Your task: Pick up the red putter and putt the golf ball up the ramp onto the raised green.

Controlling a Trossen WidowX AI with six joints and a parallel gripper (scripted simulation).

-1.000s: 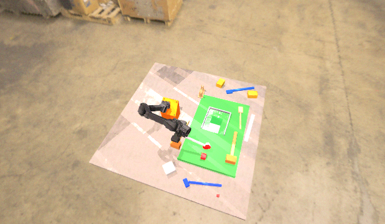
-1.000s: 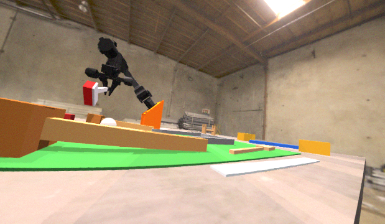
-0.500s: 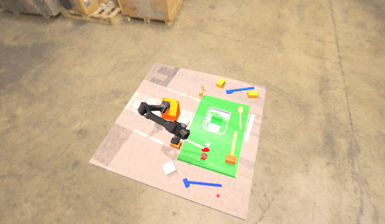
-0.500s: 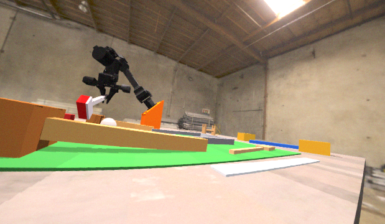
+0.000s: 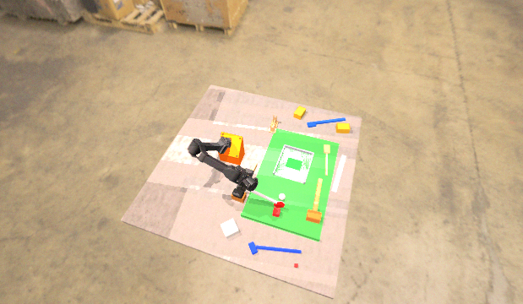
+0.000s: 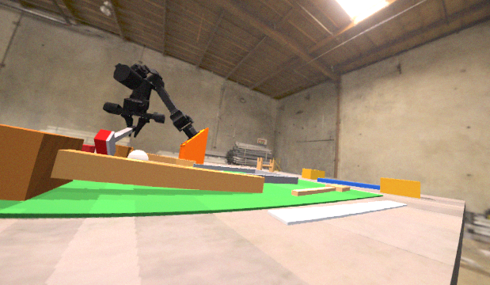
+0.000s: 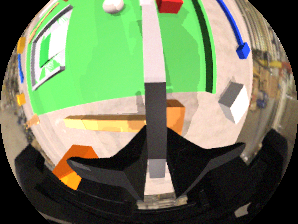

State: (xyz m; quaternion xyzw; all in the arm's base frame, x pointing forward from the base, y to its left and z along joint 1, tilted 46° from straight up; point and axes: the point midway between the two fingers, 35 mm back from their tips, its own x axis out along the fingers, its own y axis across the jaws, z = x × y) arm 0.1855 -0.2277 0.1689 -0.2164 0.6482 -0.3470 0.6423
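My gripper (image 6: 134, 132) (image 7: 153, 127) is shut on the putter's pale grey shaft (image 6: 123, 134) (image 7: 154, 55) and holds it above the table, slanting down to the head. The putter's red head (image 5: 279, 204) (image 6: 103, 142) appears between the ball and a red block (image 5: 276, 212) (image 7: 170, 5); its exact height and any contact are unclear. The head is cut off in the wrist view. The white golf ball (image 5: 281, 197) (image 6: 138, 155) (image 7: 113, 5) rests on the green mat (image 5: 303, 200) (image 7: 100, 60). The raised green (image 5: 294, 164) (image 7: 45, 49) sits inside the pale ramp frame, on the ball's other side.
An orange putter (image 5: 318, 194) (image 6: 157, 174) lies on the mat beyond the ball. Another orange putter (image 5: 238, 198) (image 7: 175, 117) lies below my gripper. A white block (image 5: 230, 228) (image 7: 234, 102), blue putters (image 5: 278, 249) (image 5: 326, 122) and a wooden rack (image 5: 274, 124) stand or lie around the mat.
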